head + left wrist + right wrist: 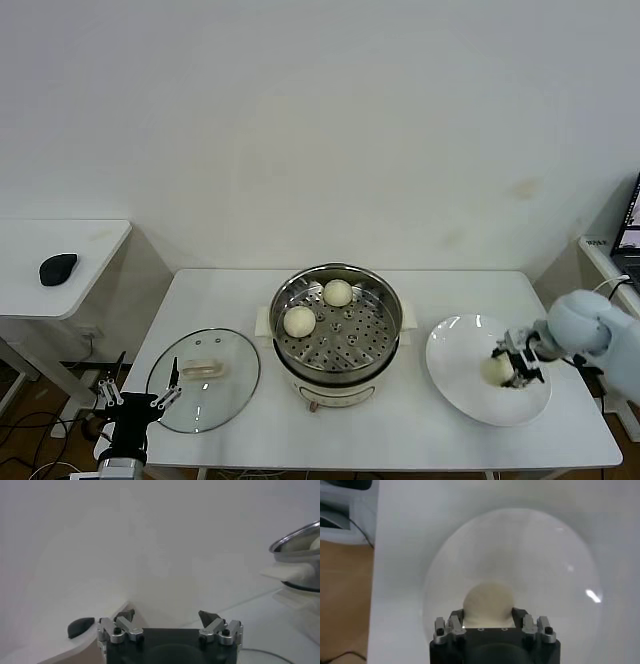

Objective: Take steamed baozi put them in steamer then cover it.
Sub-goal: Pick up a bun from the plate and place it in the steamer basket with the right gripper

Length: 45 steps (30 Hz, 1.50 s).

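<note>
The steamer stands mid-table with two baozi on its perforated tray, one at the back and one at the left. A third baozi lies on the white plate at the right. My right gripper is down on the plate, shut on this baozi; in the right wrist view the fingers press both sides of the bun, with the gripper low over the plate. A fourth baozi is not in view. The glass cover lies flat left of the steamer. My left gripper is parked open by the cover's near-left edge.
A side table at the left holds a black mouse. A laptop stands on a surface past the table's right edge. In the left wrist view, the open left gripper faces the wall, with the steamer's rim at the side.
</note>
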{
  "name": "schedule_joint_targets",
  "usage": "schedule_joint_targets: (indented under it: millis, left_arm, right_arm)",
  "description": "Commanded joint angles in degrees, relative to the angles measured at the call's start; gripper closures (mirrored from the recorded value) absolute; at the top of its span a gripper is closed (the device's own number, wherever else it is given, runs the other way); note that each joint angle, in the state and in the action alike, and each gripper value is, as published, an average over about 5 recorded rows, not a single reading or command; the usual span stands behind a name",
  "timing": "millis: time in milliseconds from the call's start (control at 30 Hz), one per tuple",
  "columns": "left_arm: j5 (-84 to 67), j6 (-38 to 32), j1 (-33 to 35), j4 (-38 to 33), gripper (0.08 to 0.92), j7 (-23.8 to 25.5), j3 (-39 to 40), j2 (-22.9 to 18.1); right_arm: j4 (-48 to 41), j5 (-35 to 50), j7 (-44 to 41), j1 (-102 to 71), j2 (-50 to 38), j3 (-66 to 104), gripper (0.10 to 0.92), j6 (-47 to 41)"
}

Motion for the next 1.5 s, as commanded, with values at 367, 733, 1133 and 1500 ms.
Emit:
schedule_joint_targets:
  millis: [367, 733, 1133, 1500]
  left_arm:
    - [0.05, 0.03, 0.32, -0.11, 0.177, -0.03, -0.29, 0.00]
    - [0.04, 0.09, 0.33, -0.47, 0.177, -0.07, -0.51, -0.59]
    - [-0.17, 0.11, 0.23, -1.41, 0.177, -0.15, -1.60, -0.83]
    - [-0.36, 0.14, -0.36, -1.31, 0.177, -0.16, -0.73, -1.23]
  right_arm:
    - [0.15, 16.23, 0.45, 42.63, 14.98, -22.16, 0.414, 0.55]
    - [4.07, 22.22, 4.25, 45.14, 29.00, -32.90, 0.414, 6.77]
    - [1.80, 13.63, 2.38, 40.96, 37.69, -39.76, 0.406, 17.47]
    - [-0.34, 8.47, 1.14, 39.56, 39.61, -41.10, 0.406, 23.03]
